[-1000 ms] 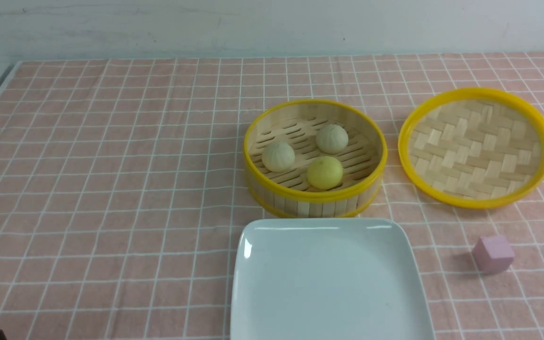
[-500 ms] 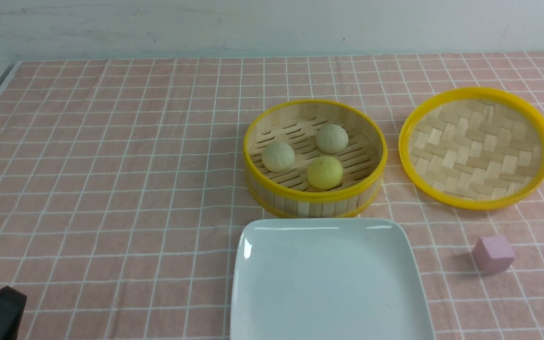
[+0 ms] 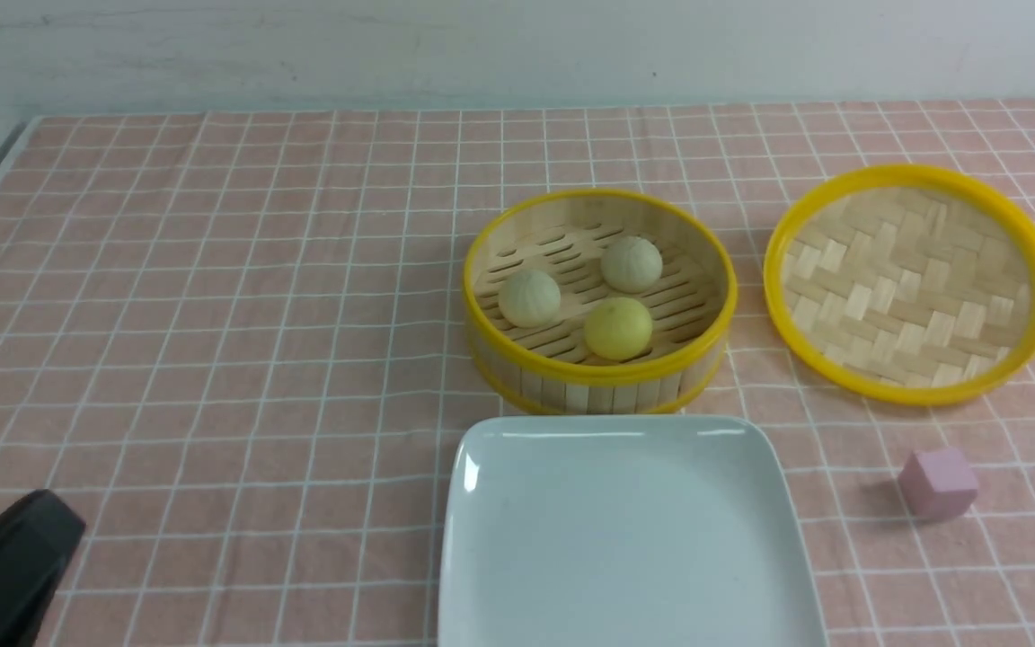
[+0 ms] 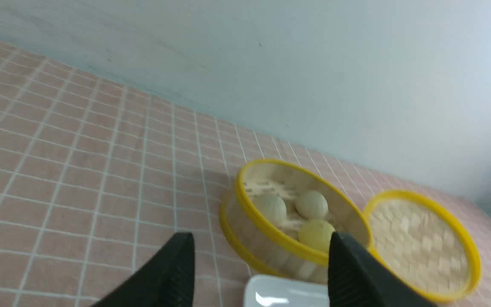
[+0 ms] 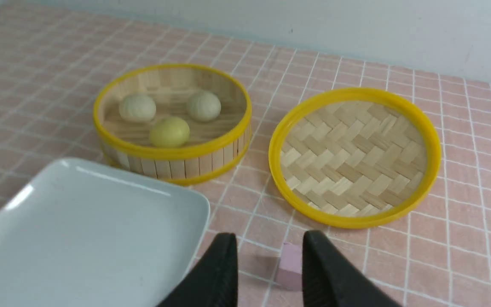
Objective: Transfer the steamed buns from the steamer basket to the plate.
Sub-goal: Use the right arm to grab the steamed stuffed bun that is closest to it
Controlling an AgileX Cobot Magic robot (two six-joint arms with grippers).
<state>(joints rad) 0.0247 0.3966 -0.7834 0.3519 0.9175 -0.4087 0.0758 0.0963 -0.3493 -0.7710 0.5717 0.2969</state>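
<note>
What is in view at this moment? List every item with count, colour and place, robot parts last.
pale buns: two, pale beige, in the steamer basket
yellow bun: one, yellow, same basket, on the side nearest the plate
steamer basket: one, bamboo with yellow rims, mid-table, just beyond the plate
plate: one, white, square, near edge, nothing on it
woven tray: one, bamboo with a yellow rim, right of the basket
cube: one, pink, on the cloth right of the plate
tablecloth: one, pink with a white grid, under everything
left tool: one, black, near left corner, open, holding nothing
right tool: one, black, high above the table, jaws apart, holding nothing
</note>
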